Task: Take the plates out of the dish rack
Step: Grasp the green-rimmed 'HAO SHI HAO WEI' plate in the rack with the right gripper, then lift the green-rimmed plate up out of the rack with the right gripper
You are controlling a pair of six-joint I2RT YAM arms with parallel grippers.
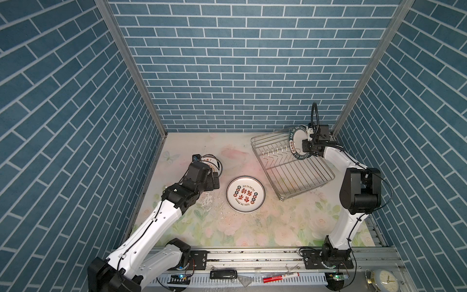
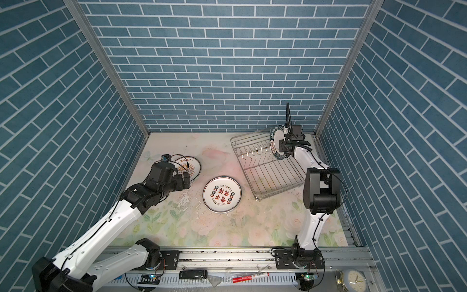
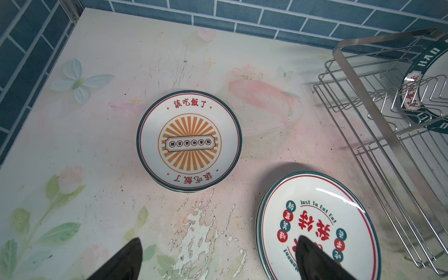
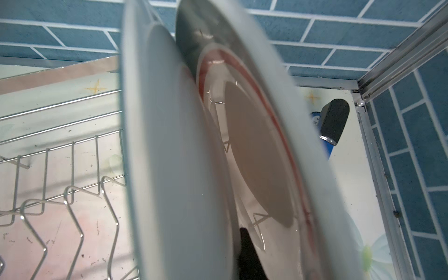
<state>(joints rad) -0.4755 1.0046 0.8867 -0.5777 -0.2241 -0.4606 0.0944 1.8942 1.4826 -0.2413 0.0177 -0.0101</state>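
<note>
Plates [image 1: 295,148] — two — are propped upright by prongs of the dish rack [image 1: 303,177]. The end plate [image 4: 257,135] is straddled by the right tool [image 4: 291,181], seemingly pinched at its rim for lifting. The left tool [image 3: 218,238] is held wide open, empty, above the tabletop [image 3: 109,145].

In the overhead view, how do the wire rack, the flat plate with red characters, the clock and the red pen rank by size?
1. dish rack
2. red-character plate
3-4. clock and red pen: unsure. The clock is cropped by the frame edge and nearer the camera; the pen is long but thin.
</note>
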